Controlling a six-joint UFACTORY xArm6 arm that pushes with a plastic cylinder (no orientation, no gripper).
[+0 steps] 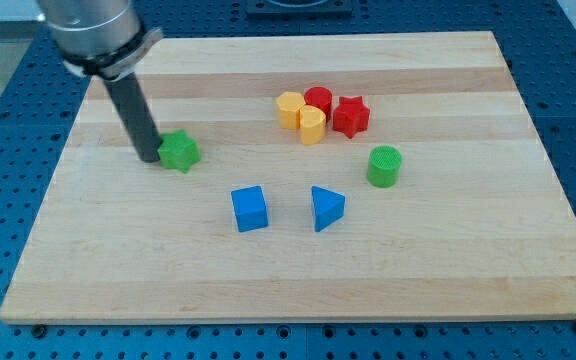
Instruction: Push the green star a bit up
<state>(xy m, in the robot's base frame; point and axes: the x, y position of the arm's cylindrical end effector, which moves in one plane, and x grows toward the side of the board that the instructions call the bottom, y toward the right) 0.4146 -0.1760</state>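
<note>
A pale wooden board (298, 260) is lying on a blue perforated bench (8, 90). The green star (179, 151) is sitting toward the board's left, and my tip (149, 157) is touching its left side; a rod has no claw to spread or press together.

A small green star-shaped plastic block (179, 151) lies flat on the pale wooden surface (288, 280), in its left half toward the far side, with its blunt points spread outward and its top face level.
</note>
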